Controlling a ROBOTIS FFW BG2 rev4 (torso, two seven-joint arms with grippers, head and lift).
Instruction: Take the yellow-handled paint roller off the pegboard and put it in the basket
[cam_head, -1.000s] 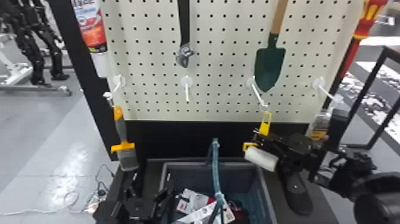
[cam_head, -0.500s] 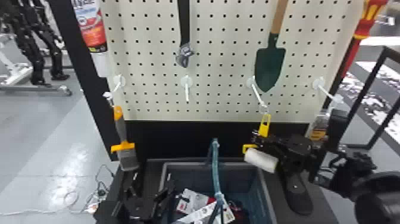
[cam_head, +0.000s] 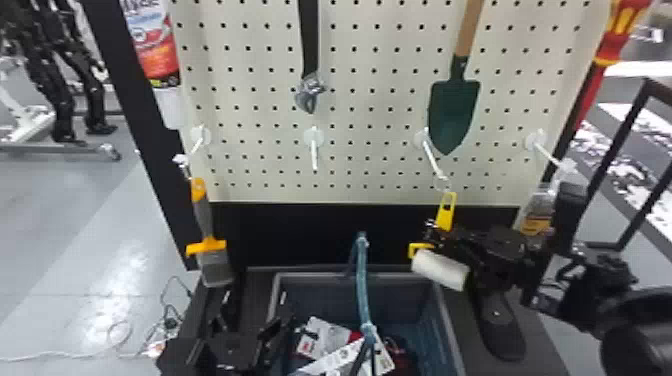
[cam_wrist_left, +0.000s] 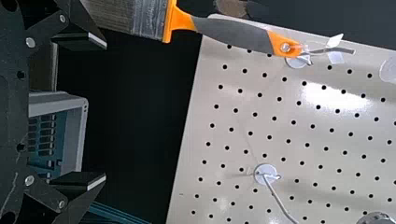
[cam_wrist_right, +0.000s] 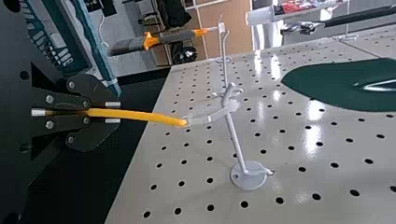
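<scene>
In the head view my right gripper is at the handle of the yellow-handled paint roller, whose white roller cover hangs below. The roller's tie loops over a white hook on the pegboard. In the right wrist view the right gripper is shut on the yellow handle, and the clear tie is on the hook. My left gripper stays low beside the basket; in the left wrist view that gripper stands open with nothing held.
An orange and grey brush hangs at the left, a wrench and a green trowel higher up. A clear package hangs behind the right arm. The basket's blue handle stands upright above packaged items.
The top of the roller's handle leans no further right than at first. The left arm has not visibly moved.
</scene>
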